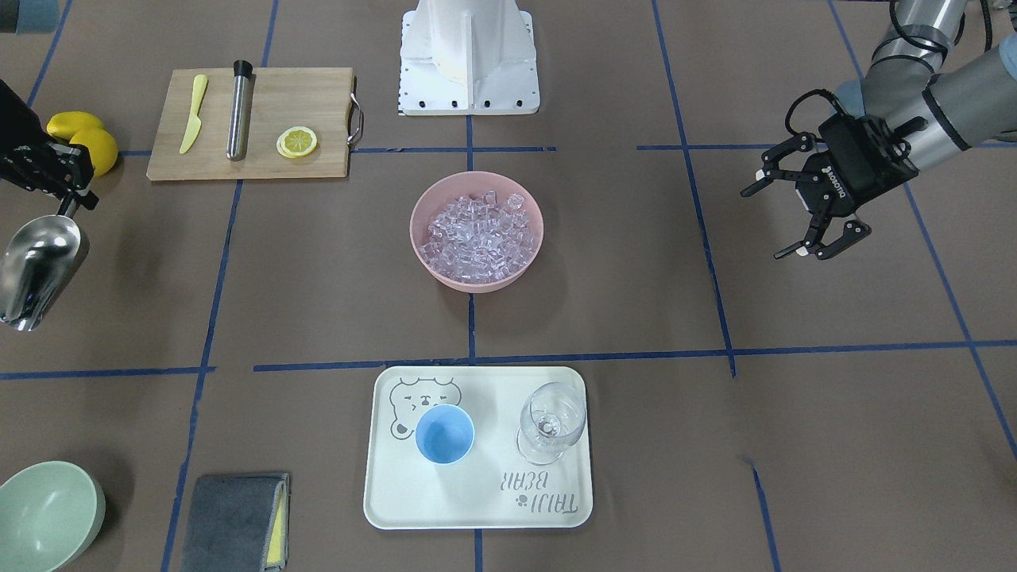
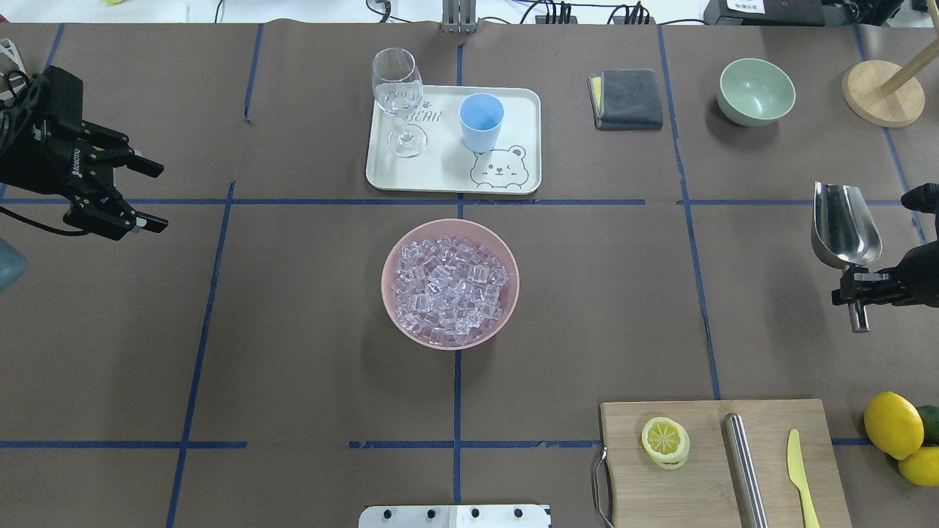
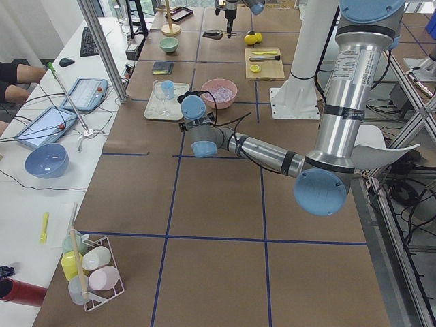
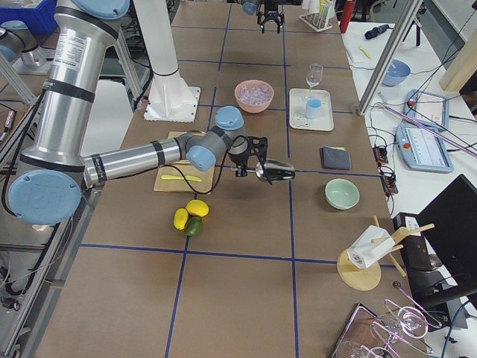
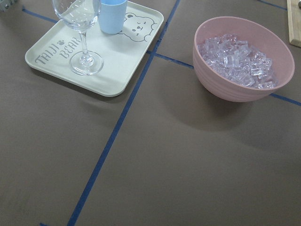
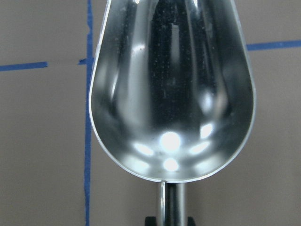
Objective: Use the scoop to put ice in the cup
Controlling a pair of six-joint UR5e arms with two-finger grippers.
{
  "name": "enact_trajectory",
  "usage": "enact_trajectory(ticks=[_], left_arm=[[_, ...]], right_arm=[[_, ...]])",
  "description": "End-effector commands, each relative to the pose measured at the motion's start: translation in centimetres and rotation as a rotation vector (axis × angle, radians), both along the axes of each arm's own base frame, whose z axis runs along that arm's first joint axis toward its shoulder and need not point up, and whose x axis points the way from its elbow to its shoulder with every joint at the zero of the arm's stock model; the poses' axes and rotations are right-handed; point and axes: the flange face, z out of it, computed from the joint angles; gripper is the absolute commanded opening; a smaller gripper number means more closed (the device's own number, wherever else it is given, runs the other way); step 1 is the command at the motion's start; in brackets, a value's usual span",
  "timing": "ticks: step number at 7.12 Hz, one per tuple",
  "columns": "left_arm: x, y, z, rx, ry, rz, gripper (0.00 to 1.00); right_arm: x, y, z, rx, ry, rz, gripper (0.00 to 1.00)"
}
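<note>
Overhead view, tally.

- Bowls: two. pink bowl [image 2: 387, 293] at centre, pale green bowl [image 2: 756, 89] upper right.
- ice [image 2: 449, 288]: one heap in the pink bowl, cubes too many to count.
- tray [image 2: 440, 165]: one, top centre, carrying one cup [image 2: 481, 121] and one wine glass [image 2: 397, 95].
- scoop [image 2: 845, 233]: one, right edge.
- cutting board [image 2: 704, 484]: one, lower right. On it: one lemon slice [image 2: 665, 441], one steel cylinder [image 2: 745, 469], one yellow knife [image 2: 802, 477].
- Whole lemons [image 2: 893, 424]: two, plus one green fruit [image 4: 193, 227].
- folded cloth [image 2: 627, 99]: one.
- Grippers: two. left gripper [image 2: 158, 196], right gripper [image 2: 855, 286].
</note>
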Motion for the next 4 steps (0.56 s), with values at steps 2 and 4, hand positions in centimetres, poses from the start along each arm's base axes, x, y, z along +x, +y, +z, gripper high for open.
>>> enact_trajectory(ticks=[2,4], left_arm=[[0.0,0.3,-0.5,0.014,0.012,0.009,1.0],[-0.1,0.6,-1.0,0.015,0.031,0.006,1.0]], right_arm=[[1.2,-0.5,-1.3,0.309,0.104,-0.186,0.0],[2.0,-3.0,-3.6,0.447,0.181,-0.287,0.0]])
